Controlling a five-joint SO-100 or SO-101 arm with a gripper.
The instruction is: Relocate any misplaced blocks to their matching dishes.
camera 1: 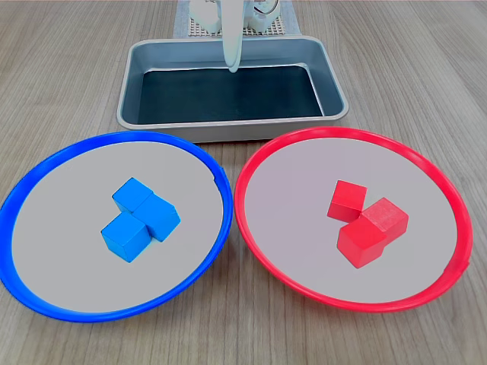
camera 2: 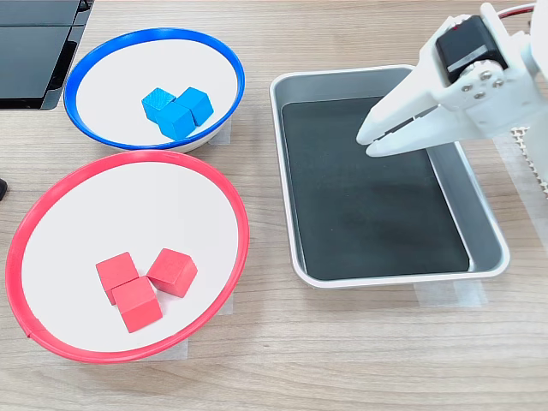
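Your gripper (camera 2: 370, 135) hangs over the grey tray (camera 2: 484, 248) at upper right of the second exterior view, jaws closed and empty. Blue blocks (camera 2: 177, 110) sit upper left in the blue plate (camera 2: 86, 64), red blocks (camera 2: 144, 282) lower left in the red plate (camera 2: 242, 231), so nothing looks misplaced.

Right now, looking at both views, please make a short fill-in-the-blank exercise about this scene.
1. The three small blue cubes lie in the plate with the ___ rim.
2. The red-rimmed round plate holds ___ red cubes.
3. The white gripper hangs over the grey metal ___.

Missing words: blue; three; tray
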